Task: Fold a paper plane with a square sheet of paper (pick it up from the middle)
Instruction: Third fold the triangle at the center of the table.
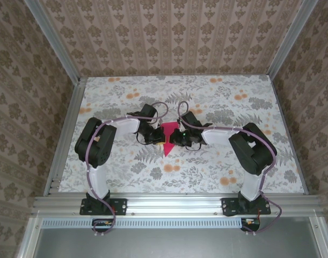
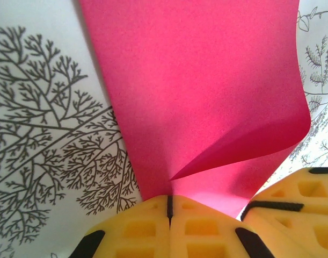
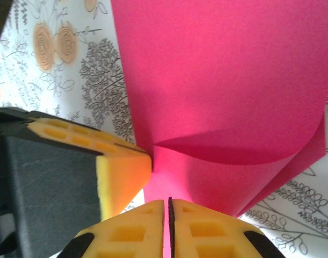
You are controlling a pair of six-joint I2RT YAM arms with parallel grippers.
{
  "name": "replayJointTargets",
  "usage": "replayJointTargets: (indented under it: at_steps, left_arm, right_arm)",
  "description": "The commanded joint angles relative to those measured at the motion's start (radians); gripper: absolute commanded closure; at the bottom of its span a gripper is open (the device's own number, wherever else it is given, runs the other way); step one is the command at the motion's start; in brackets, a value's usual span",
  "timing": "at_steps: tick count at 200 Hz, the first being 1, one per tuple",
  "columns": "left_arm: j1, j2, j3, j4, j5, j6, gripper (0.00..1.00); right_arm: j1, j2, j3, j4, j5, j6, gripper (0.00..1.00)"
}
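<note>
The magenta-pink square sheet of paper [image 1: 168, 134] is held just above the middle of the table, folded into a shape whose point faces the near edge. My left gripper [image 1: 156, 137] pinches it from the left and my right gripper [image 1: 180, 138] is slightly open at the right. In the left wrist view the paper [image 2: 201, 80] rises from the shut left gripper [image 2: 169, 206], one flap curling over to the right. In the right wrist view the paper [image 3: 223, 80] runs into the slightly open right gripper [image 3: 169, 208], with a curled fold across it. The two grippers' yellow fingers almost touch.
The floral tablecloth [image 1: 206, 172] lies under the paper. Aluminium rails [image 1: 174, 200] frame the table, and patterned walls stand on three sides. The right gripper's fingers [image 2: 295, 207] crowd the left wrist view. The left gripper's fingers [image 3: 121, 166] crowd the right wrist view.
</note>
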Motion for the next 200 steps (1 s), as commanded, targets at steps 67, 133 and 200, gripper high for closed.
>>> replayJointTargets:
  at_steps: [67,133,200]
  left_arm:
    - [-0.005,0.013,-0.004,-0.043,-0.055,0.016,1.00]
    - [-0.004,0.014,0.000,-0.052,-0.059,0.021,1.00]
    - [-0.004,0.017,0.007,-0.056,-0.057,0.024,1.00]
  right_arm:
    - [-0.016,0.069,0.020,-0.053,0.062,0.000,0.87]
    - [-0.040,-0.003,0.058,-0.081,0.057,-0.029,0.87]
    - [-0.052,0.066,0.053,-0.076,0.060,-0.023,0.87]
